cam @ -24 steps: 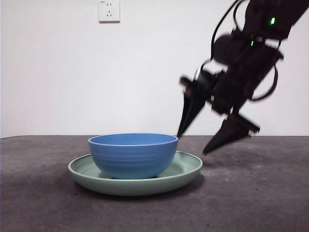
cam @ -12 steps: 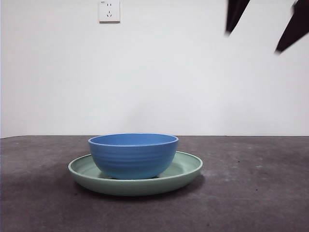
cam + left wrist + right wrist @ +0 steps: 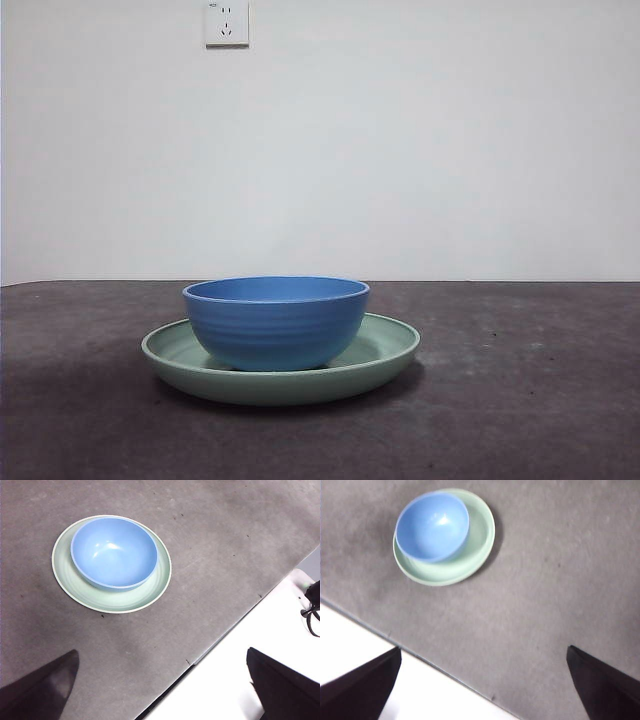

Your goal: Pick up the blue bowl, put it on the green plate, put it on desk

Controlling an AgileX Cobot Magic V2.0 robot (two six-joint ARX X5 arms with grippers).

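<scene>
Blue bowl (image 3: 276,322) is sitting inside the green plate (image 3: 385,352), upright, slightly off-centre, its rim leaning nearer one side of the plate's rim in both wrist views. Plate is lying flat on the surface (image 3: 520,400). A wall socket (image 3: 226,22) is showing high on the wall behind the bowl.

Left claw (image 3: 160,690) is hanging well above and away from the bowl, jaws spread wide, gripping nothing. Right claw (image 3: 482,685) is likewise hanging high and well apart from the bowl, jaws wide open, empty. Neither is appearing in the front view.

Judgement: bowl-on-plate step is looking done; nothing further is looking to remain.

Risks if the bowl were lifted again:
- Bowl wall is glossy and curving; a pinch on the rim could be slipping, dropping the bowl back onto the plate.
- Bowl being off-centre, a jaw coming down on the narrow side could be catching the plate rim and tipping or dragging the plate.
- Plate is light-looking and shallow; it could be lifting with the bowl if the jaws are wedging between them.

Bowl look: medium blue, deep, round, faint horizontal ridges outside, smooth shiny interior, empty.
</scene>
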